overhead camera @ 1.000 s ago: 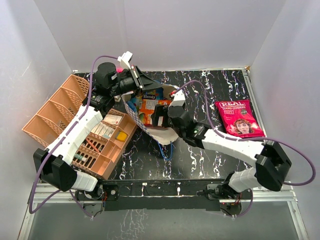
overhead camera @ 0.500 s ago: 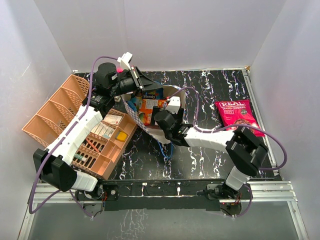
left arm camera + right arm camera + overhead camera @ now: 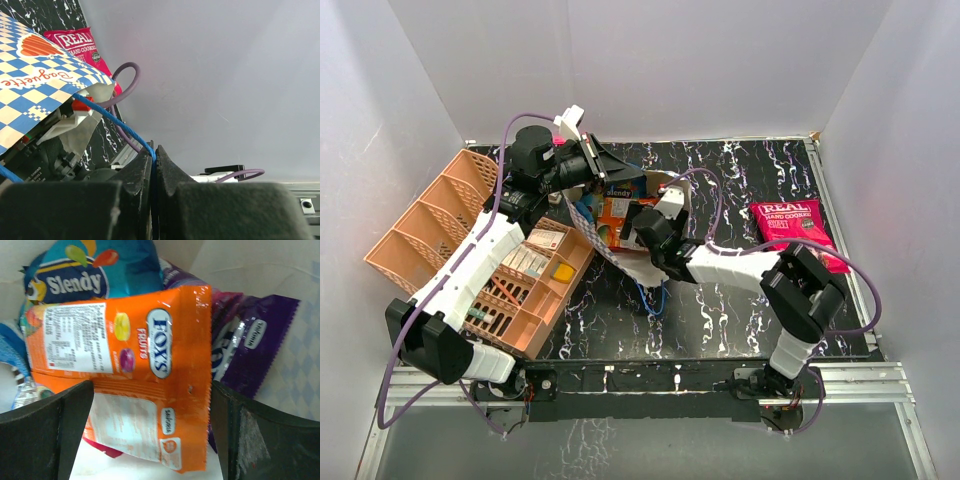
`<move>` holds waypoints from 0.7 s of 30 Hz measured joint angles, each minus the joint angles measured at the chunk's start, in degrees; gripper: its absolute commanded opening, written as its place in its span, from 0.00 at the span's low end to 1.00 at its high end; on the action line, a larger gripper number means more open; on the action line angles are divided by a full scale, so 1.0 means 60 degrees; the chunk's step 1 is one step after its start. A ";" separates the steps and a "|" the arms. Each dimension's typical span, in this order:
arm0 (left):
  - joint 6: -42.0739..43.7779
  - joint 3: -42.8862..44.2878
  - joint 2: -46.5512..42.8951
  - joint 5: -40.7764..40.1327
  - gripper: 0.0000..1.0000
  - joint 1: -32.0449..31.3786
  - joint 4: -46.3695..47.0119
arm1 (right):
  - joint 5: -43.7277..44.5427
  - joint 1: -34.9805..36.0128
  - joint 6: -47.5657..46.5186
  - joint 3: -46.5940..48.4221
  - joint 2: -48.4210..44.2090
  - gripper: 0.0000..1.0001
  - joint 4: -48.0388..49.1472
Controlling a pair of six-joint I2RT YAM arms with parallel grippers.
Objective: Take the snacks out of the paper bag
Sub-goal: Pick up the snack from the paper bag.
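Note:
The paper bag (image 3: 642,267) lies on its side in the middle of the table, mouth held open. My left gripper (image 3: 608,163) is shut on its blue cord handle (image 3: 115,122), which runs taut from the chequered bag wall (image 3: 35,85) into the closed jaws (image 3: 154,155). My right gripper (image 3: 150,430) is inside the bag, open, with its fingers (image 3: 45,435) on either side of an orange snack packet (image 3: 150,365) without pinching it. A blue packet (image 3: 85,270) and a purple one (image 3: 250,345) lie behind it. A magenta packet (image 3: 798,232) rests on the table at the right.
A peach latticed basket (image 3: 450,230) with bottles and tubes sits tilted at the left, under my left arm. White walls close in the black marbled table (image 3: 720,310) on three sides. The bag's other blue cord (image 3: 655,298) trails in front of the bag.
My right arm has pushed its gripper deeper into the bag, elbow folding back, and its jaws have opened wider. The left gripper has kept its hold on the cord.

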 measured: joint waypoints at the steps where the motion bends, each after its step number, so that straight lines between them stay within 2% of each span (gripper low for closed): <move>1: 0.0000 0.0000 0.0000 -0.0007 0.00 0.0000 -0.0022 | -0.0175 -0.0044 0.0000 0.0004 0.0000 0.99 0.0117; 7: -0.0004 0.0000 0.0000 -0.0033 0.00 0.0000 -0.0025 | -0.1785 -0.0175 -0.0058 -0.0339 -0.0047 0.93 0.1548; 15: -0.0007 0.0000 0.0000 -0.0033 0.00 0.0000 -0.0018 | -0.3399 -0.0168 -0.0098 -0.1253 -0.0539 0.75 0.3184; 17: -0.0007 0.0000 0.0000 -0.0033 0.00 0.0000 -0.0018 | -0.3643 -0.0153 -0.0098 -0.1322 -0.0648 0.67 0.3501; 20: -0.0007 0.0000 0.0000 -0.0040 0.00 -0.0007 -0.0018 | -0.3989 -0.0127 -0.0080 -0.1348 -0.0685 0.51 0.4054; 21: -0.0007 0.0000 0.0000 -0.0040 0.00 -0.0011 -0.0018 | -0.4073 -0.0124 -0.0084 -0.1341 -0.0685 0.49 0.4153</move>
